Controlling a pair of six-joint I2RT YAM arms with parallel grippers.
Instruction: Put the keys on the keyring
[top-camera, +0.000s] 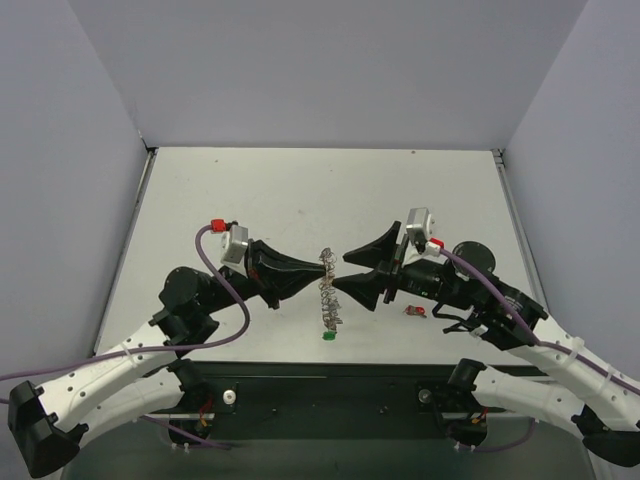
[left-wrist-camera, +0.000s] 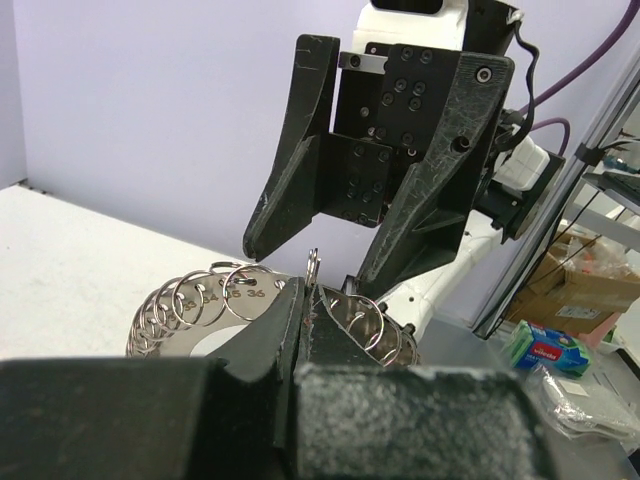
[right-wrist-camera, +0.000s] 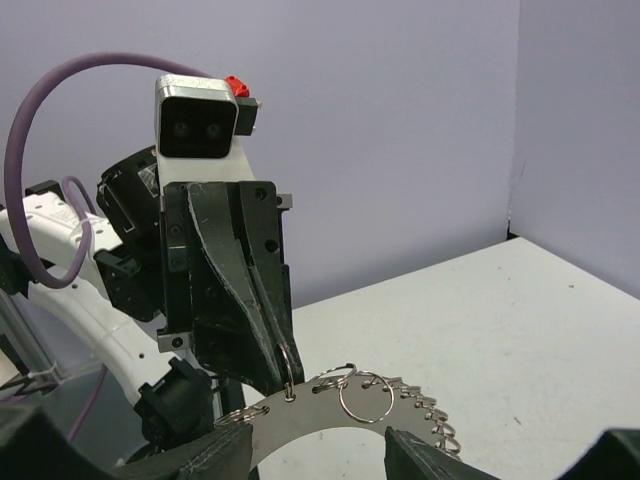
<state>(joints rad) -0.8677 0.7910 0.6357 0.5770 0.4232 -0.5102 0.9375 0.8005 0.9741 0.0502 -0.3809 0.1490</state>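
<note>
Silvery metal keyring (top-camera: 328, 290), its rim frilled with small loops, is held edge-on to the overhead view above the middle of the bench (top-camera: 300, 190), between the two arms. Its long axis runs near to far.

Left pincer (top-camera: 322, 267): closed flat on the ring's far rim, as both wrist views show. The arm comes in low from the left, elbow folded, with the pincer pointing right.

Right pincer (top-camera: 341, 271): spread wide and holding nothing. It faces the left one tip to tip, with the ring's rim lying just beyond its fingertips; whether they touch cannot be told.

Keys: a green key (top-camera: 328, 337) sits at the ring's near end, and whether it hangs from a loop or lies on the bench cannot be told. A red key (top-camera: 415, 312) lies on the bench just near of the right wrist, apart from the ring. It lies behind the right pincer, which is the closer one, so fetching it would probably mean drawing back rightward and down.
</note>
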